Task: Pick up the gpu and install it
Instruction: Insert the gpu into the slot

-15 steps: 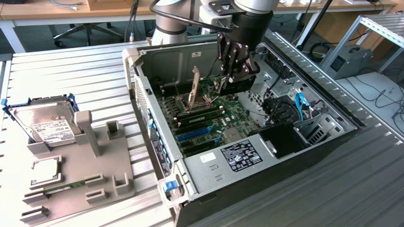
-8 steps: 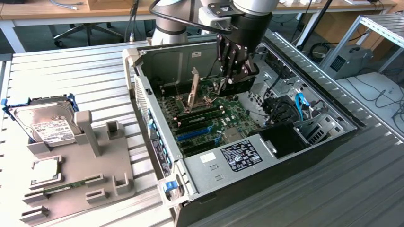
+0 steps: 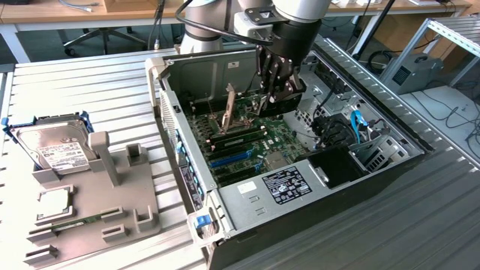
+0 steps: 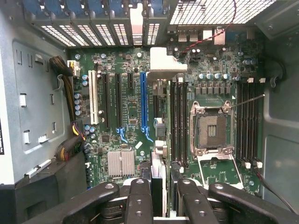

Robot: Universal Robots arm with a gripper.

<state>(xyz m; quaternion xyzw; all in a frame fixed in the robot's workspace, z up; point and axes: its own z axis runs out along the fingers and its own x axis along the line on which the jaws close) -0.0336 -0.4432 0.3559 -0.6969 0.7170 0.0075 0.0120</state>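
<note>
Arm reaches down, pincer (image 3: 279,93) gripping gpu (image 4: 158,179) above motherboard (image 4: 135,121).

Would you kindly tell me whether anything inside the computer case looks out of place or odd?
The CPU socket sits open and empty, its retention lever standing upright off the motherboard. Otherwise nothing looks damaged; the gpu sits straight in the gripper.
</note>
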